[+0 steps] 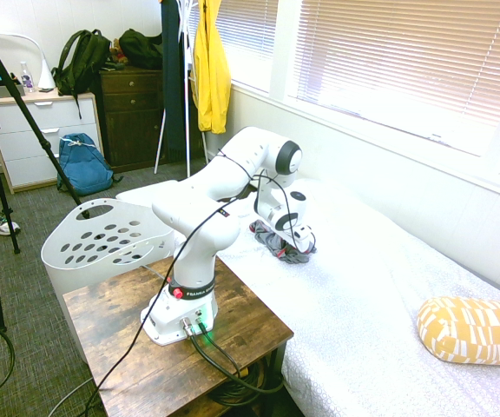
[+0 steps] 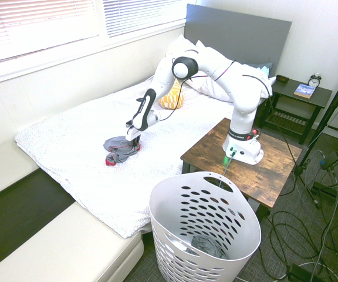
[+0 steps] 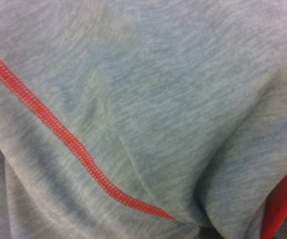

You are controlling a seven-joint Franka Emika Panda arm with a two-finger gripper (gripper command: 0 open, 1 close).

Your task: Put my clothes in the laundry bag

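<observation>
the gripper [image 2: 132,136] was down on the clothes [image 2: 120,149] on the bed [image 2: 69,153], jaws' state unclear, basket [image 2: 175,202] awaiting them.

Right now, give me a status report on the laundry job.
Gripper down on the clothes on the bed, finger state unclear. Laundry basket on floor beside table. Nothing blocking.

Grey clothes [image 2: 120,150] with red stitched trim (heathered up close), white holed laundry basket [image 2: 204,226], white bedspread [image 1: 380,295], yellow patterned pillow [image 1: 476,330]
</observation>
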